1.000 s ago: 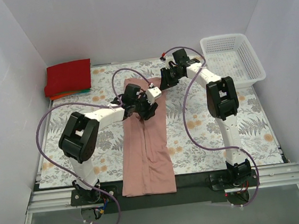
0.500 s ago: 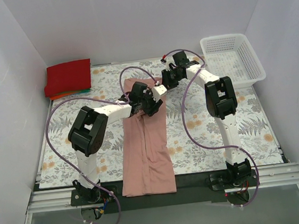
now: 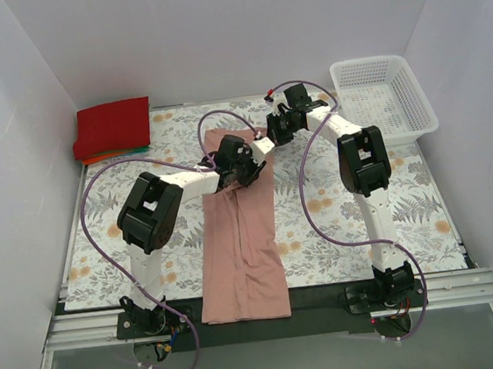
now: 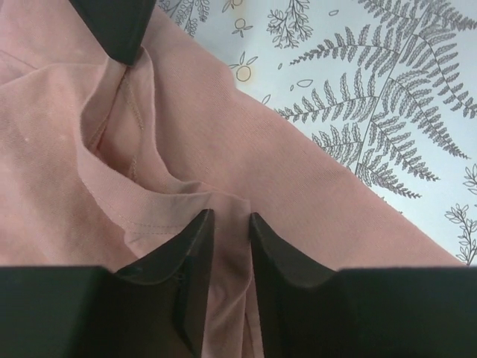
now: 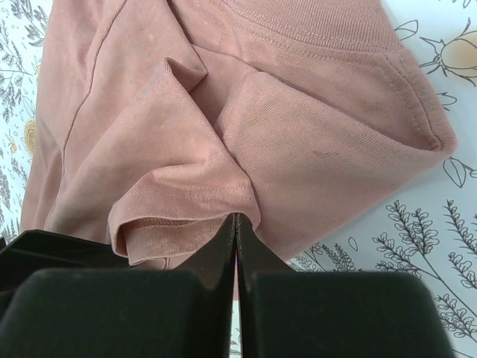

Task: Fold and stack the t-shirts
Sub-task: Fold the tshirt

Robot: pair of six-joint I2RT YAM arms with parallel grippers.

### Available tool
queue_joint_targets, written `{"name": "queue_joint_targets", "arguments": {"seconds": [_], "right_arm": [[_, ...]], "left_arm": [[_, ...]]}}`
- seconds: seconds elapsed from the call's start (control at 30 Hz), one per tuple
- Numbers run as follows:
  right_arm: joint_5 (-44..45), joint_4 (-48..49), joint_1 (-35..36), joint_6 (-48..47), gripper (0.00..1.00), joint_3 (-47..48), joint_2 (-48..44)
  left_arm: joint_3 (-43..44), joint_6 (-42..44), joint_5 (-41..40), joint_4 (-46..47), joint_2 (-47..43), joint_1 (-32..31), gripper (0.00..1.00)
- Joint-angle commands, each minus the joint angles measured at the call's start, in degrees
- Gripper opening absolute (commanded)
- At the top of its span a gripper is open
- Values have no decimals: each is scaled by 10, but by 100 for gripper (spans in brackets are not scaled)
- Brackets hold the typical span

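Tablecloth (image 3: 418, 219), pink t-shirt (image 3: 241, 255); red stack (image 3: 115, 126) overhead only

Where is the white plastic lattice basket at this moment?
In the top external view, the white plastic lattice basket stands at the far right corner of the floral table cloth, well apart from the dusty pink t-shirt.

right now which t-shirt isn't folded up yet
The pink t-shirt, lying long down the middle; the red t-shirt lies folded in the far left corner.
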Motion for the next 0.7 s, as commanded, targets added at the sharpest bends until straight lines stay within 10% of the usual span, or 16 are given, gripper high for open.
{"name": "queue_joint_targets", "arguments": {"seconds": [0.0, 0.3, 0.67], "right_arm": [[-12, 21, -2, 3, 1, -3, -7], [-16, 26, -2, 6, 1, -5, -11], [-1, 53, -6, 10, 1, -1, -22]], "left_arm": [[19, -8, -13, 21, -4, -2, 23], [23, -9, -13, 14, -11, -3, 0], [-45, -2, 83, -6, -116, -3, 0]]}}
